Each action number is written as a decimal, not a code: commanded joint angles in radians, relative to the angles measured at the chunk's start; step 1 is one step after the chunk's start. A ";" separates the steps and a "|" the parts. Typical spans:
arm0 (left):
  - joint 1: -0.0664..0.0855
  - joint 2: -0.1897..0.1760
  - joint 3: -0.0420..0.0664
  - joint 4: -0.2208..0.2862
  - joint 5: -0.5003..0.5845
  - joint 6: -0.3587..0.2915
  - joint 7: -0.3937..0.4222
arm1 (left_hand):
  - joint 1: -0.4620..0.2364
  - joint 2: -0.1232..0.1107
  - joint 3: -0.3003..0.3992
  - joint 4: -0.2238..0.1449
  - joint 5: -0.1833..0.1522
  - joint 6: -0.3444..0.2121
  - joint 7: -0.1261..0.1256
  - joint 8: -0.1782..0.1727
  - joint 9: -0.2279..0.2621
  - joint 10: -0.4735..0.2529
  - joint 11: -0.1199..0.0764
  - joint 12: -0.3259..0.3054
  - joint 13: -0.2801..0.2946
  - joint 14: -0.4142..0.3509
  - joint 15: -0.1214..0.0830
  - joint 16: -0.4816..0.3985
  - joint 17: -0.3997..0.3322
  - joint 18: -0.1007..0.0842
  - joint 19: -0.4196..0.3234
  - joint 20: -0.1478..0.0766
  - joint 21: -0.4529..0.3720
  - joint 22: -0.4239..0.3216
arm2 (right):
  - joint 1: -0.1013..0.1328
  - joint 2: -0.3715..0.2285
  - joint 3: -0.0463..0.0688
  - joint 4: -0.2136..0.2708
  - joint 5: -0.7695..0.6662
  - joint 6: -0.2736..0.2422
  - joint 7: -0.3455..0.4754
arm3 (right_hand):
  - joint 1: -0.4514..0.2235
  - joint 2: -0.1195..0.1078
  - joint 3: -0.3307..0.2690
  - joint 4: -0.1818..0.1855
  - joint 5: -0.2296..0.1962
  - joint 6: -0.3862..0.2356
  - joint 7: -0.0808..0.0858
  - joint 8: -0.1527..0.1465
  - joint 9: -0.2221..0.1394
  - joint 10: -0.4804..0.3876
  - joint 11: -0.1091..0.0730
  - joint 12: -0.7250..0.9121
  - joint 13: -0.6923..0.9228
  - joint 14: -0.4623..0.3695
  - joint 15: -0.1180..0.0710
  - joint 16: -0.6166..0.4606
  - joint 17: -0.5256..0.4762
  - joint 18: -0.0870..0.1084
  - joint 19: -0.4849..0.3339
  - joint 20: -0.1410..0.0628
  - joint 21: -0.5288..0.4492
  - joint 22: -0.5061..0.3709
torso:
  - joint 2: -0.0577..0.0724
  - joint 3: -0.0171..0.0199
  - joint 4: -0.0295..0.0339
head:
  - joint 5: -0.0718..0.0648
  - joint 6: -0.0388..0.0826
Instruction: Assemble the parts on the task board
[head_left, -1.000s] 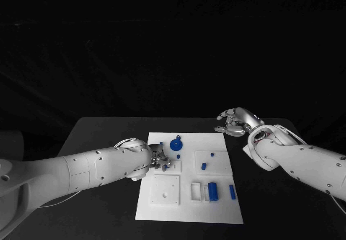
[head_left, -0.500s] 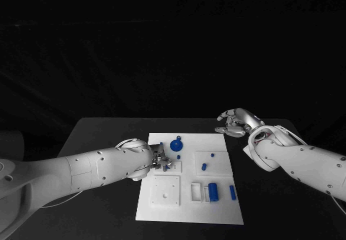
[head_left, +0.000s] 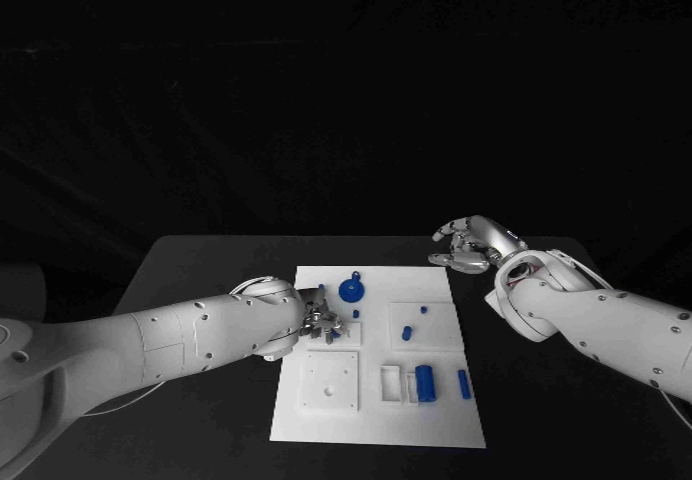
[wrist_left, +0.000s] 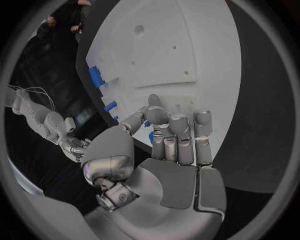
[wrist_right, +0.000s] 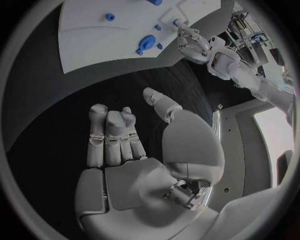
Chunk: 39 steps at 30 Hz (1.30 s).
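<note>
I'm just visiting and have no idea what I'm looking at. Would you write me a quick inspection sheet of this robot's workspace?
Surface: black table, task board in its middle.
Job's things: blue parts on the board: round part, small pieces, cylinder, thin bar. White blocks also stand there.
Clutter: nothing seen.
Hands: left hand is over the board, fingers curled at a small blue part; whether it grips it cannot be told. Right hand is off the board's far right corner, holding nothing, fingers curled.
Cables: thin wires by the left arm.
Surroundings: dark backdrop.
</note>
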 joint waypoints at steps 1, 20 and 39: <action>-0.001 0.003 0.000 -0.002 0.004 0.008 -0.004 | 0.001 -0.018 -0.005 0.011 -0.035 -0.005 -0.001 -0.002 0.001 0.002 -0.005 0.007 -0.002 0.006 0.003 0.005 -0.002 0.011 0.005 -0.148 -0.006 0.001 | 0.000 0.001 0.000 0.000 -0.010 0.011 0.004 | 0.007 -0.001 -0.001 -0.003 0.002 -0.006 0.011 0.006 -0.001 -0.009 -0.001 0.006 -0.001 0.004 0.002 -0.002 0.001 0.042 0.006 -0.001 -0.004 0.017 | 0.000 -0.0003 0.0004 | -0.001 0.001; -0.001 -0.015 0.028 0.002 0.062 0.022 -0.006 | -0.027 -0.133 -0.087 0.051 -0.054 -0.022 0.001 -0.005 0.012 -0.004 -0.003 0.008 -0.005 -0.007 0.000 0.010 -0.006 0.015 -0.004 -0.148 -0.010 0.008 | 0.000 0.000 0.000 -0.003 -0.010 0.008 0.006 | 0.002 -0.003 -0.003 -0.001 0.004 -0.008 0.011 0.005 -0.002 -0.010 -0.001 0.006 -0.003 0.004 0.003 -0.003 0.001 0.042 0.006 0.000 -0.005 0.017 | 0.000 -0.0016 0.0006 | -0.002 0.005; 0.055 -0.067 0.121 -0.004 0.157 0.038 0.011 | -0.018 -0.146 -0.132 0.031 -0.053 -0.172 0.052 -0.091 -0.014 -0.074 0.046 -0.069 -0.042 -0.086 0.024 -0.058 -0.040 0.003 -0.064 -0.132 -0.061 -0.008 | 0.000 -0.011 0.000 -0.007 -0.006 0.006 0.008 | -0.002 -0.005 -0.006 0.002 0.007 -0.009 0.012 0.004 -0.002 -0.010 0.000 0.007 -0.005 0.004 0.003 -0.004 0.001 0.042 0.006 0.000 -0.006 0.017 | 0.001 -0.0016 0.0026 | 0.000 0.023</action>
